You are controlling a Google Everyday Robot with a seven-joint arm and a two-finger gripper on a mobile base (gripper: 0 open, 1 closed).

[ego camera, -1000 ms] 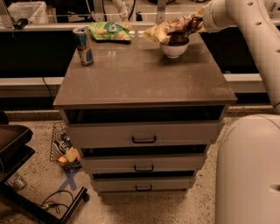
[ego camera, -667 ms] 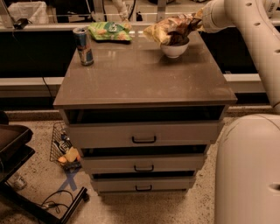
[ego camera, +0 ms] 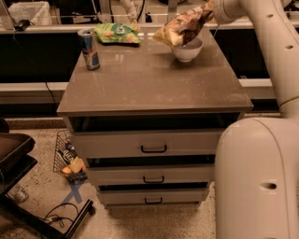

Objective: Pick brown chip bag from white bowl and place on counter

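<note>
The brown chip bag (ego camera: 183,27) hangs tilted in the air, its right end held by my gripper (ego camera: 208,10) at the top right, its pale left end drooping just above and left of the white bowl (ego camera: 187,49). The bowl stands at the back right of the counter (ego camera: 154,81), and its inside shows bare. My white arm comes in from the right. The gripper is shut on the bag.
A blue drink can (ego camera: 88,49) stands at the back left of the counter. A flat green snack bag (ego camera: 117,33) lies at the back middle. Three black-handled drawers (ego camera: 153,149) are below. The robot's white arm (ego camera: 257,182) fills the lower right. A wire basket (ego camera: 67,158) is on the floor at left.
The chip bag has been lifted up out of the bowl and now hangs from the gripper, which has risen a little. The bowl has stayed in place.
</note>
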